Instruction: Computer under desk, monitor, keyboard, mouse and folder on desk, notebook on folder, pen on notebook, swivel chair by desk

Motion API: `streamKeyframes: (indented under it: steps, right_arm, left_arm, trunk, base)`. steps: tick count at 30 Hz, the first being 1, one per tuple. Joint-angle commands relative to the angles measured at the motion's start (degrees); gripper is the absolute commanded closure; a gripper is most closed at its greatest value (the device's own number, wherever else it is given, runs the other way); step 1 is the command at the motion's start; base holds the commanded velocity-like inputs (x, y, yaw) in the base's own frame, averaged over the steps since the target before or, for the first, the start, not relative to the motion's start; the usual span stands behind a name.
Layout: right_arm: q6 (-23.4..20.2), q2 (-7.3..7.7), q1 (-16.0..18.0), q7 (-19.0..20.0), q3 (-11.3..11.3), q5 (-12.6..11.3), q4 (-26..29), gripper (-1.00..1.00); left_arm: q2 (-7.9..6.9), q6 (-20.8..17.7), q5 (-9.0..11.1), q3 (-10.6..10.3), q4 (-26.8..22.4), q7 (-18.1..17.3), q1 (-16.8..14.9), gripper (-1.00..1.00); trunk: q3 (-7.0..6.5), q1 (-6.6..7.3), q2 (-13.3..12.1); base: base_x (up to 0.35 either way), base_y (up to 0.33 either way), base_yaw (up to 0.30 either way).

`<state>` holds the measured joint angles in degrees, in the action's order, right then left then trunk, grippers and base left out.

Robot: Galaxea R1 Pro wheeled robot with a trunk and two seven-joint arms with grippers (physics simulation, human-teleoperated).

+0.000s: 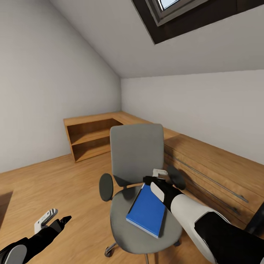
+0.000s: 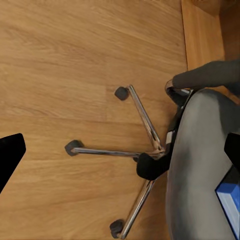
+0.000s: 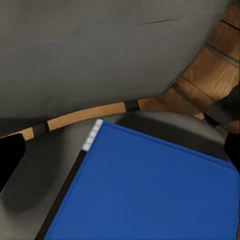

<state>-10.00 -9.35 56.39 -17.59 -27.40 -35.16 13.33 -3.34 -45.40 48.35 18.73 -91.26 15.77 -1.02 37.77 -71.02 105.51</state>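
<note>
Sloped grey walls close over this attic bedroom [image 1: 55,80], with a dark-framed skylight [image 1: 190,18] overhead and light wood floor [image 1: 55,183] running to a low wooden shelf unit [image 1: 91,137] in the corner. Along the right wall stands a light wooden dresser with long bar handles [image 1: 216,176].

Facing me in the middle of the floor is the swivel chair with grey padded seat and backrest [image 1: 137,154], black armrests on either side, its chrome five-star base on castors [image 2: 140,155] plain in the left wrist view. Lying flat on the seat, a little askew, is the flat bright blue folder with a black spine [image 1: 147,211]; the spine runs along its left edge.

From the right, the white-and-black right arm reaches over the seat, and the right gripper [image 1: 158,179] hangs just above the far corner of the folder, close to the backrest. In the right wrist view its dark fingers [image 3: 10,155] sit at opposite edges of the picture, so the claw is spread wide, nothing between them but the blue cover below.

Low at the left, the left gripper [image 1: 55,218] hovers over bare floor, well apart from the chair, its two fingers splayed and holding nothing.
</note>
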Motion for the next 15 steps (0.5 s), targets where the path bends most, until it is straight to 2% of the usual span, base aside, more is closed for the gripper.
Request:
streamKeyframes:
  steps: [1,6,10,15]
  right_arm:
    - [-0.31,0.03,0.04,-0.39,-0.47,-0.14,0.12,-1.00]
    - [-0.29,0.07,0.04,-0.36,-0.46,0.13,0.12,-1.00]
    - [-0.29,0.11,0.04,-0.34,-0.46,0.25,0.12,-1.00]
    - [-0.29,0.17,0.03,-0.35,-0.46,0.27,0.12,-1.00]
  left_arm:
    - [0.00,-0.21,0.64,0.05,-0.06,0.49,-0.04,-1.00]
    - [0.01,-0.21,0.57,0.07,-0.06,0.49,-0.04,-1.00]
    - [0.00,-0.20,0.60,0.14,-0.05,0.49,-0.04,-1.00]
    - [0.04,-0.21,0.60,0.12,-0.06,0.68,-0.04,-1.00]
  trunk:
    - [0.06,-0.01,0.03]
    - [0.06,-0.01,0.03]
    - [0.06,-0.01,0.03]
    - [0.24,-0.23,0.43]
  base:
    - [0.108,0.000,0.000]
    - [0.047,0.000,0.000]
    - [0.171,0.000,0.000]
    - [0.026,0.000,0.000]
